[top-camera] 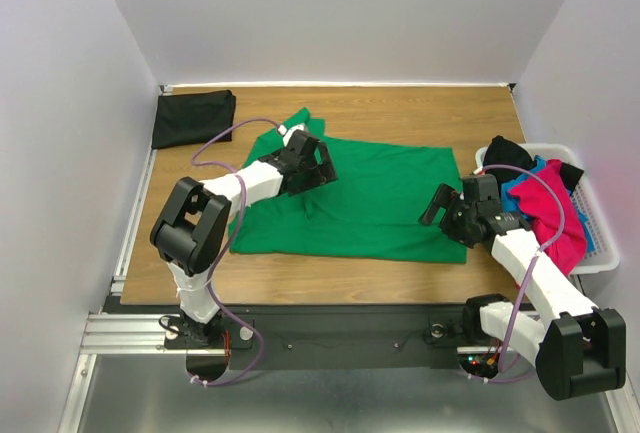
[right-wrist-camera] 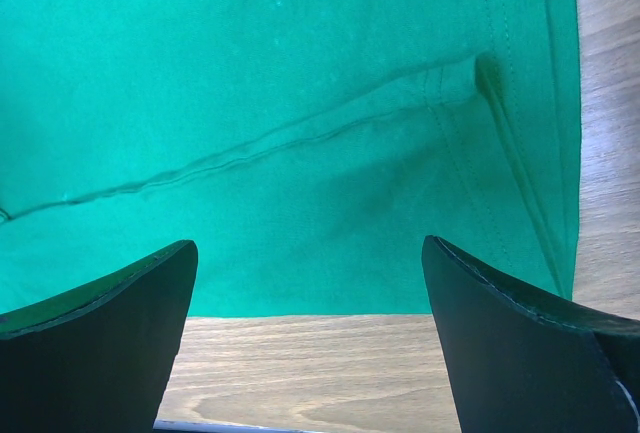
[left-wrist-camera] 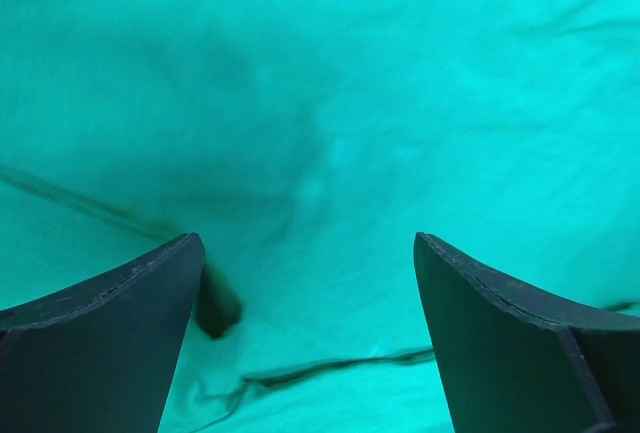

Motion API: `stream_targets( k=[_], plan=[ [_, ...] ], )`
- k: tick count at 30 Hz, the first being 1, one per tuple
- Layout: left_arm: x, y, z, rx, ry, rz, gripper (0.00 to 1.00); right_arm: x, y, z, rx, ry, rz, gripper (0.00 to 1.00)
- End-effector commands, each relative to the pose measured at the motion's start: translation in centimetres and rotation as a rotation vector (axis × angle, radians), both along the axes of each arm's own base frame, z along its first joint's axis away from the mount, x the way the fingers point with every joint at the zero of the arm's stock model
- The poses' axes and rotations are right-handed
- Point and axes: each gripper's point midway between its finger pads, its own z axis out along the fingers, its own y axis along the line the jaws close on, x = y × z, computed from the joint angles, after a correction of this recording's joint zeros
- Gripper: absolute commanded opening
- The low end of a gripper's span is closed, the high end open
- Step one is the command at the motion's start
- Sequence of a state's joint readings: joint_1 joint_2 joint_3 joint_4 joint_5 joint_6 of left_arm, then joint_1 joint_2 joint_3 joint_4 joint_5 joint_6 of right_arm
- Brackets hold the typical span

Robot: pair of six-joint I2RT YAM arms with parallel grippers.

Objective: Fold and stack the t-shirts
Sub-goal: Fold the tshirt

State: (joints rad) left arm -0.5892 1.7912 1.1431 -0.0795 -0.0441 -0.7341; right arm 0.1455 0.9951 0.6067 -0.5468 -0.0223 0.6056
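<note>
A bright green t-shirt lies spread flat in the middle of the wooden table. My left gripper hovers open over its upper left part, and in the left wrist view green cloth with a few wrinkles fills the space between the fingers of that gripper. My right gripper stands open above the shirt's right side. In its wrist view this gripper straddles the shirt's edge, with a seam in the cloth ahead and bare table below. A folded black t-shirt rests at the back left corner.
A white plastic basket at the right edge holds a magenta t-shirt, a blue one and a black one, partly behind my right arm. White walls enclose the table on three sides.
</note>
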Motion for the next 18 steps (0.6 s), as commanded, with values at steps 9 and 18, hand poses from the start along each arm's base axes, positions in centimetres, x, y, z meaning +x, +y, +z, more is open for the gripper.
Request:
stream_targets(
  k=[9, 18],
  plan=[
    [0.3, 2.1, 7.7, 0.054, -0.145, 0.052, 0.98, 0.8, 0.5, 1.3, 0.022, -0.046, 0.006, 1.00],
    [-6.3, 10.6, 2.8, 0.078, -0.081, 0.276, 0.98, 3.4, 3.1, 0.4, 0.032, -0.041, 0.049, 1.00]
  ],
)
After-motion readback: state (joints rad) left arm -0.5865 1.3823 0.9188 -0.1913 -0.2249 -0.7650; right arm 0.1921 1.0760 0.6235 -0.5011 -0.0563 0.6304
